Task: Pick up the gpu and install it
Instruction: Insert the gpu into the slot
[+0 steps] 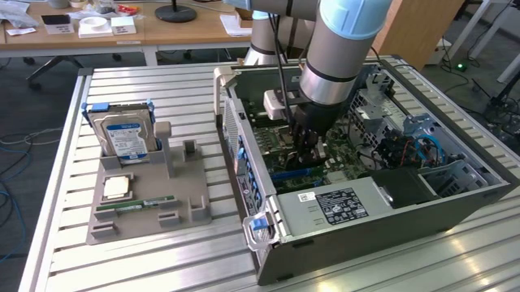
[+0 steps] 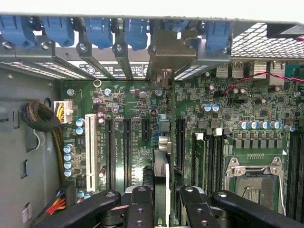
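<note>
The gpu point(image 2: 162, 164) shows edge-on in the wrist view as a thin card standing upright over the green motherboard point(image 2: 133, 102). Its silver bracket point(image 2: 169, 50) reaches the case's rear slot openings. My gripper point(image 2: 166, 205) is shut on the card, one black finger on each side. In the exterior view the gripper point(image 1: 307, 147) hangs straight down inside the open computer case point(image 1: 357, 210), with the card's dark lower part point(image 1: 302, 160) just above the motherboard's expansion slots. Whether the card's edge sits in a slot is hidden.
A grey tray point(image 1: 195, 210) on the exterior view's left holds a blue-labelled hard drive point(image 1: 126, 137), a processor chip point(image 1: 116, 185) and a green RAM stick point(image 1: 134, 205). Blue latches point(image 2: 99, 31) line the case's rear. A CPU socket point(image 2: 254, 183) and a white slot point(image 2: 90, 152) flank the card.
</note>
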